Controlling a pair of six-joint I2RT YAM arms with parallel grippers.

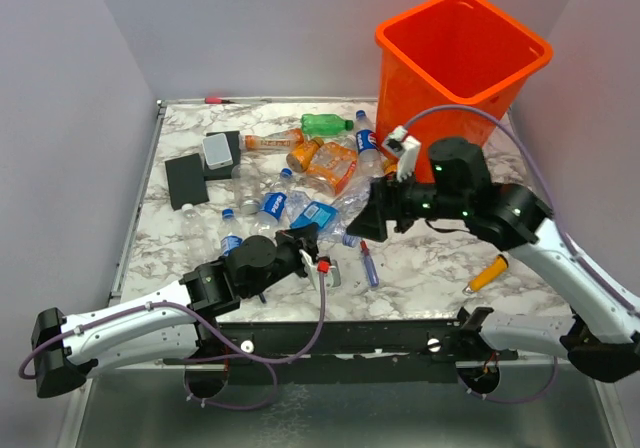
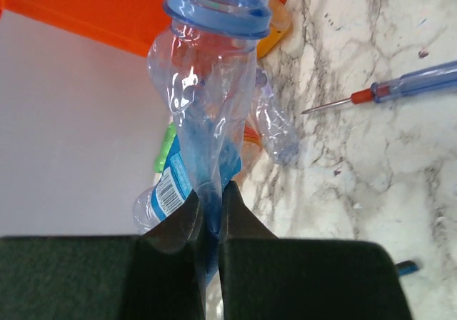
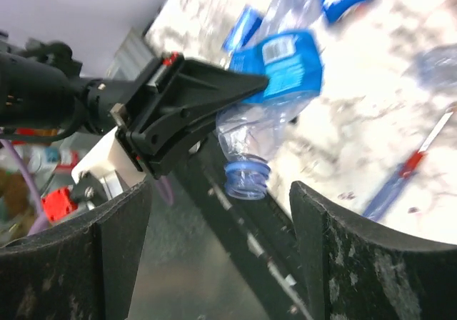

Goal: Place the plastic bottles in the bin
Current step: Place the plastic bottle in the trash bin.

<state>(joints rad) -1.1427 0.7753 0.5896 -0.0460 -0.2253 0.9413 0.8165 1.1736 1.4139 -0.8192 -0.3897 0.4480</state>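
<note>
My left gripper (image 1: 305,240) is shut on the middle of a crushed clear bottle with a blue label (image 1: 320,215) and holds it over the table's front middle. In the left wrist view the gripper (image 2: 212,191) pinches that bottle (image 2: 207,84), whose open blue neck ring points away. My right gripper (image 1: 362,226) is open and faces that neck. In the right wrist view its fingers (image 3: 86,256) stand wide either side of the bottle (image 3: 275,98). Several more bottles (image 1: 327,123) lie in a heap behind. The orange bin (image 1: 455,63) stands at the back right.
A blue-and-red screwdriver (image 1: 369,265) lies right of the left gripper and shows in the left wrist view (image 2: 400,88). An orange-handled tool (image 1: 488,273) lies front right. Black flat objects (image 1: 187,180) lie at the left. A red pen-like item (image 1: 222,100) lies at the back edge.
</note>
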